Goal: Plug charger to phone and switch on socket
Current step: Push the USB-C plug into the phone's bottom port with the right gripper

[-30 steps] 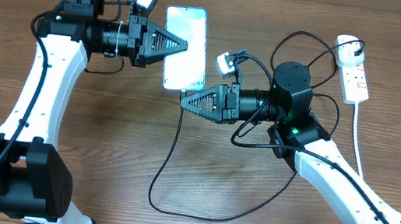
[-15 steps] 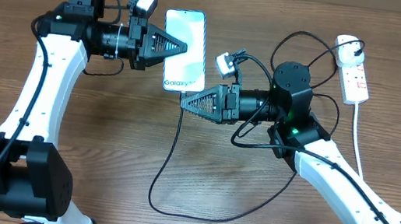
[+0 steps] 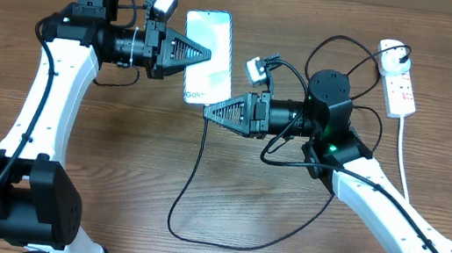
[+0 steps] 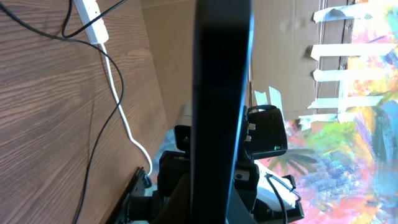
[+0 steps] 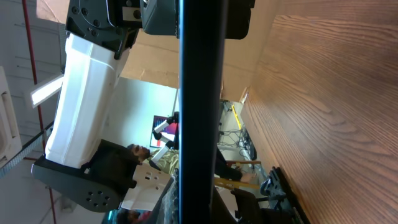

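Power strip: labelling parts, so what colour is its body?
White power strip with red markings, best in the overhead view.

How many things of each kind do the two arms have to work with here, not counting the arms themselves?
phone: 1
black charger cable: 1
white power strip: 1
Total: 3

Loose charger (image 3: pixel 192 171) loop across table (image 3: pixel 113 173)
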`<state>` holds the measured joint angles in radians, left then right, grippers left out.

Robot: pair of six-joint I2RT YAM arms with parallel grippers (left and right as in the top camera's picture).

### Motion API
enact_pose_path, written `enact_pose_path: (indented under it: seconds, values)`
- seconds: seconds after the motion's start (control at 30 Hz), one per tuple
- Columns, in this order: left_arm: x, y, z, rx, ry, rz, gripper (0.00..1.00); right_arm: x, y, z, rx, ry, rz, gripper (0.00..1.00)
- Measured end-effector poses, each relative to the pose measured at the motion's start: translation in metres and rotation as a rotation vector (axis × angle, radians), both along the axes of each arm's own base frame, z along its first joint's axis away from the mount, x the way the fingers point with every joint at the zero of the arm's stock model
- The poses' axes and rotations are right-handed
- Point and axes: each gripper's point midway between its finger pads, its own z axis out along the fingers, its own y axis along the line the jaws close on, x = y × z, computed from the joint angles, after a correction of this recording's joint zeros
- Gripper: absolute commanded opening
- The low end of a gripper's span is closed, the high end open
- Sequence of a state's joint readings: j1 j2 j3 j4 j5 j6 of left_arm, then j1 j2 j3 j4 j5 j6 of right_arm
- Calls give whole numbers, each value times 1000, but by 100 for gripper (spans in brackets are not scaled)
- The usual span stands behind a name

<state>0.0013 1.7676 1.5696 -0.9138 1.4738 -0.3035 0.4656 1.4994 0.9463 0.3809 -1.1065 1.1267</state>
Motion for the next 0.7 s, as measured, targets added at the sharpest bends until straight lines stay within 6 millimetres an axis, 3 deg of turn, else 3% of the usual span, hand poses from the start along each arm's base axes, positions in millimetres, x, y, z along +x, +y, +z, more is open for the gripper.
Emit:
enact_pose_path:
  seconds: [0.47, 0.5, 0.53, 0.57, 0.67, 0.7]
  values:
    - [0, 0, 1, -3, -12, -3, 4, 1, 0, 0, 0, -1, -6, 4]
    - [0, 0, 1, -3, -13, -3, 4, 1, 0, 0, 0, -1, -6, 9]
    - [0, 0, 1, -2, -14, -3, 4, 1, 0, 0, -1, 0, -6, 23]
    - [0, 0, 0, -2, -12, -3, 4, 3, 0, 0, -2, 2, -19, 30]
    - [-5, -6, 1, -7, 0, -21, 4, 14, -3, -1, -7, -3, -78, 34]
    - [-6, -8, 0, -5, 0, -26, 4, 18, -4, -1, -8, -3, -94, 46]
